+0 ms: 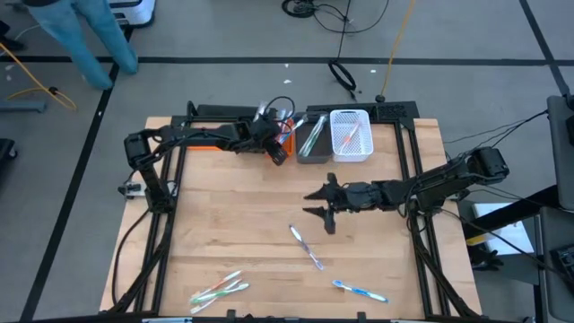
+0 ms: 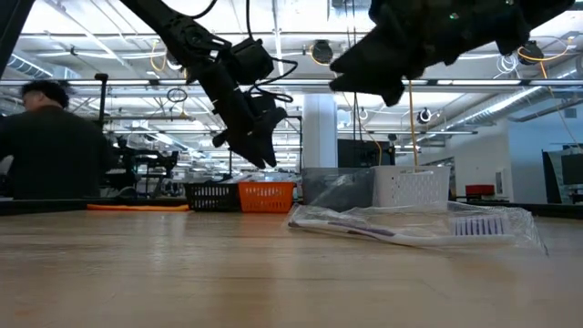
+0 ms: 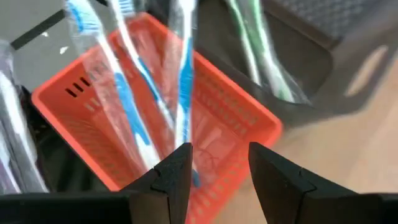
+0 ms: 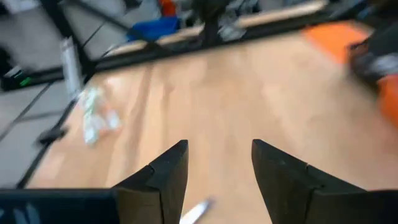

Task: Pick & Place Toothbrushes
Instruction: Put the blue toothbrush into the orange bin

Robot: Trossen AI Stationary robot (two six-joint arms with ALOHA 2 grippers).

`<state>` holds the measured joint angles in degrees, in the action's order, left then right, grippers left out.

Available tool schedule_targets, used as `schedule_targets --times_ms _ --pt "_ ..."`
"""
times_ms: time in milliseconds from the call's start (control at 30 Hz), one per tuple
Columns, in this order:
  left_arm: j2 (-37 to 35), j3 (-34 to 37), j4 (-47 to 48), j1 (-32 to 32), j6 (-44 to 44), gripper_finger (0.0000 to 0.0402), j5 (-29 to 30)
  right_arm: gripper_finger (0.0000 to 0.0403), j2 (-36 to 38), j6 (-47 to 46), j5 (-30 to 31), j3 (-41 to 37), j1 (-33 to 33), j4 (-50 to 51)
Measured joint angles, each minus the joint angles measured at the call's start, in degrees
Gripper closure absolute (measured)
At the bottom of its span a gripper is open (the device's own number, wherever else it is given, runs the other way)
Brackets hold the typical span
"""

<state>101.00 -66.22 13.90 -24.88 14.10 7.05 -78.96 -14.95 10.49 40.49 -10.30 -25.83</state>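
My left gripper [image 1: 279, 152] [image 3: 217, 171] hangs open over the orange basket [image 3: 236, 118] at the table's far side. Blue toothbrushes [image 3: 134, 106] in clear wrappers lie slanted in that basket, one passing just behind a fingertip. Green toothbrushes [image 3: 264, 59] lie in the grey bin [image 1: 312, 139] beside it. My right gripper [image 1: 321, 203] [image 4: 219, 174] is open above the middle of the table. A wrapped toothbrush [image 1: 306, 246] [image 2: 410, 226] lies flat on the wood near it, and its end [image 4: 196, 213] shows below the fingers.
A white basket [image 1: 351, 135] stands right of the grey bin. More toothbrushes lie near the front edge: a green-accented bunch [image 1: 220, 289] [image 4: 96, 115] at the left and a blue one [image 1: 360, 291] at the right. A person [image 2: 50, 146] is beyond the table's far left.
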Motion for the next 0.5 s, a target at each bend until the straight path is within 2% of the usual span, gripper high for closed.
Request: schedule_targets --times_ms 133,500 --pt "-1.2 0.0 1.2 1.7 -0.5 0.0243 -0.1 0.0232 0.0 -2.6 -3.6 0.0 -2.8 5.4" --pt "-4.3 0.1 4.9 7.5 -1.9 0.0243 0.1 0.0232 0.0 -9.1 -3.2 0.0 -14.7 11.7"
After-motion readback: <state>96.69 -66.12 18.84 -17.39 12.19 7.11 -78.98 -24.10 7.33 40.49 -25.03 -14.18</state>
